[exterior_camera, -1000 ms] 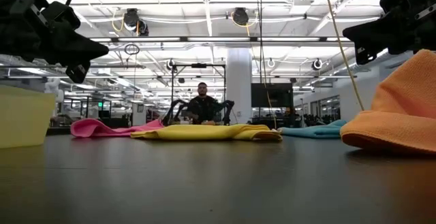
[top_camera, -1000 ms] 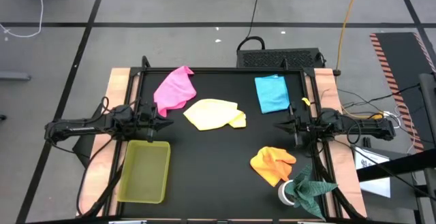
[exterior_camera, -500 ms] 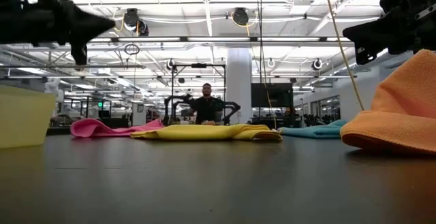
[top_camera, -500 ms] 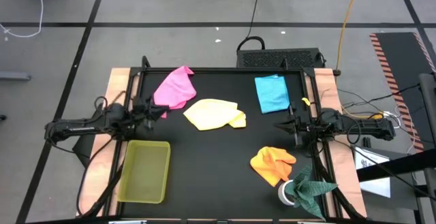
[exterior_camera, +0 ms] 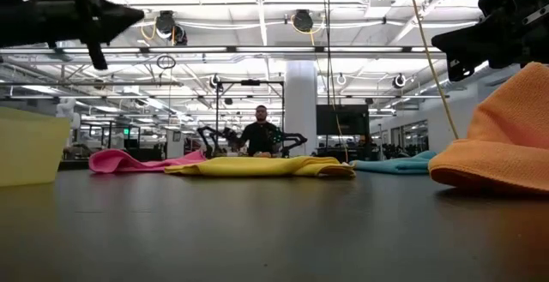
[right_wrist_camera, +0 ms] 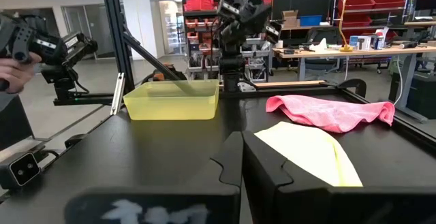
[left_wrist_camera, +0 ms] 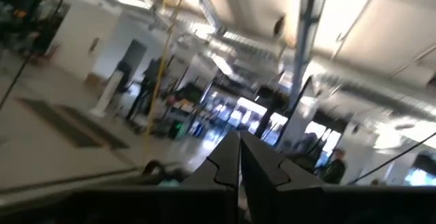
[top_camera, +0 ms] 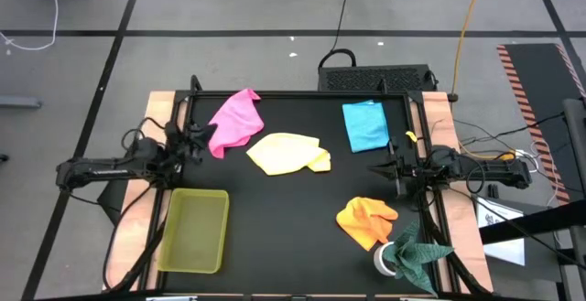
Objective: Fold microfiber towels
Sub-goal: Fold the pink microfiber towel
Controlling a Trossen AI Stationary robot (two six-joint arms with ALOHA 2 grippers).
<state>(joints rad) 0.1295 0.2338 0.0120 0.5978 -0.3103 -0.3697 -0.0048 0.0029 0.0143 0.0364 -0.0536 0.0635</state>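
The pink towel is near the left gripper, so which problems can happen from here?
The pink towel is crumpled, so the shut left gripper, raised beside it, may pinch a fold instead of a corner. The yellow towel lies close by and could be dragged along. The right gripper waits shut.

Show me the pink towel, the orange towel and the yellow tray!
pink towel [top_camera: 234,121], high view, middle of the cloth
orange towel [top_camera: 366,220], high view, middle of the bunch
tray [top_camera: 195,266], high view, near rim

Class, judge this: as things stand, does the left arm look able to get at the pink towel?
Probably yes. The left gripper, shut, hovers right beside the pink towel, and nothing lies between them.
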